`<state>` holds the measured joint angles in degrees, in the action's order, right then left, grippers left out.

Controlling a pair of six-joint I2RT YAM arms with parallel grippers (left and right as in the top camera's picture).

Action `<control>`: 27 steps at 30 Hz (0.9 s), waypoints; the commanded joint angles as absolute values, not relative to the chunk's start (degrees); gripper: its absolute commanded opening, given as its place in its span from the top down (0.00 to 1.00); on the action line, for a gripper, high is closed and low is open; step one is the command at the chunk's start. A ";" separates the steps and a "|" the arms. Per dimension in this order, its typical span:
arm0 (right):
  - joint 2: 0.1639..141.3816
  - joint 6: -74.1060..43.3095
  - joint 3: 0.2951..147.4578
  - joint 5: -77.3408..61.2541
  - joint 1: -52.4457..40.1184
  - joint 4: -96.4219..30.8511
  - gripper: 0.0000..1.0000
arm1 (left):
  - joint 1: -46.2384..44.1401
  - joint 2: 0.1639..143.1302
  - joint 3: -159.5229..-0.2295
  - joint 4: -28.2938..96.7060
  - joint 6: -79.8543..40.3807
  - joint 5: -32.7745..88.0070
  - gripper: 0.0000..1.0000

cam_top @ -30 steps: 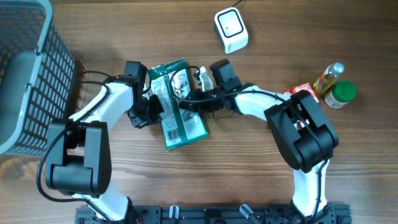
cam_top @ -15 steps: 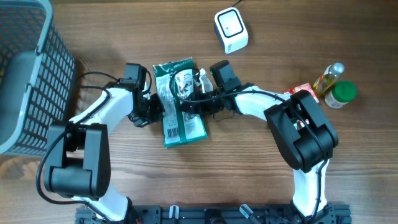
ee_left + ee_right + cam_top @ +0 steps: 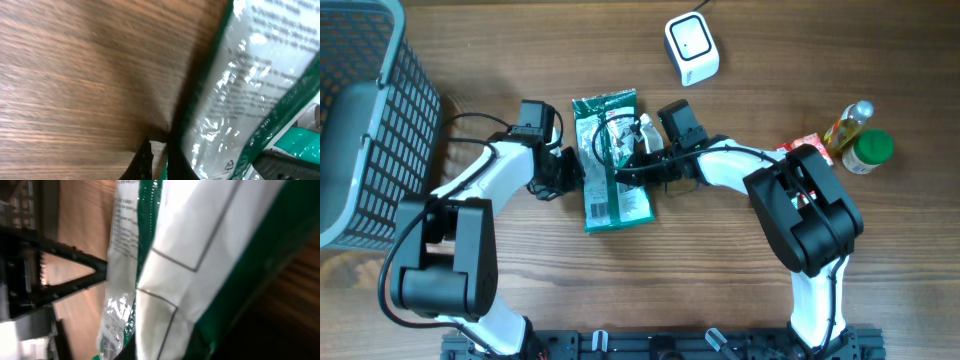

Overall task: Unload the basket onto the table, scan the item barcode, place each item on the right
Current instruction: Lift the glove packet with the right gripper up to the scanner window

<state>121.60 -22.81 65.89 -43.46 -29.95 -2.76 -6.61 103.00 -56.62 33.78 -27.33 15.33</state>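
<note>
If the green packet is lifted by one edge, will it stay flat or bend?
It would probably bend: the green packet looks like thin, creased film. Its glossy surface shows glare, so it may slip. Flat in shape, it is unlikely to roll.

packet (image 3: 608, 160): fine print in lines on its shiny pale panel, in the overhead and both wrist views, too blurred to read
barcode (image 3: 599, 212): pale patch with dark bars near the packet's lower end, digits too small to tell
symbol (image 3: 231, 164): small round mark on the pale panel, unclear
scanner (image 3: 691, 47): nothing legible
bottle (image 3: 847, 124), jar (image 3: 868, 152), red box (image 3: 807, 145): labels too small to read
</note>
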 commanded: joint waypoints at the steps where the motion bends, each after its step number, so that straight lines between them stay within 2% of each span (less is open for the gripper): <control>1: 116.05 -14.22 65.49 -35.38 -30.33 -4.99 0.93 | -1.83 99.57 -56.64 31.94 -27.66 13.87 0.96; 5: 107.50 -4.89 67.24 -26.00 -30.37 -11.68 0.96 | 4.91 95.66 -56.69 27.90 -28.99 14.13 0.96; 9: 99.59 3.86 69.54 -23.79 -30.37 -18.06 0.96 | 7.20 95.59 -56.64 25.47 -28.51 14.00 0.95; 15: 92.68 22.90 78.32 -23.94 -30.41 -34.89 0.96 | 7.25 95.59 -56.58 21.74 -23.51 9.65 0.85; 16: 92.60 27.03 81.67 -23.59 -30.41 -39.99 0.96 | 7.27 95.59 -56.58 21.17 -23.53 7.55 0.78; 17: 92.64 28.71 83.46 -22.96 -30.41 -42.63 0.95 | 7.27 95.59 -56.58 20.99 -23.53 6.66 0.70; 19: 92.68 31.44 86.21 -20.40 -30.41 -46.54 0.96 | 7.27 95.59 -56.58 20.60 -23.55 6.52 0.64; 22: 92.66 33.23 88.77 -16.47 -30.41 -48.84 0.96 | 7.05 95.59 -56.58 20.10 -21.37 6.55 0.62; 27: 92.38 34.57 89.32 -16.71 -30.41 -48.75 0.96 | 4.47 95.59 -56.58 18.26 -9.78 5.67 0.60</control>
<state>93.08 30.30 87.90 -18.35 -30.22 -48.66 6.22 96.14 -56.55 19.33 -19.20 7.97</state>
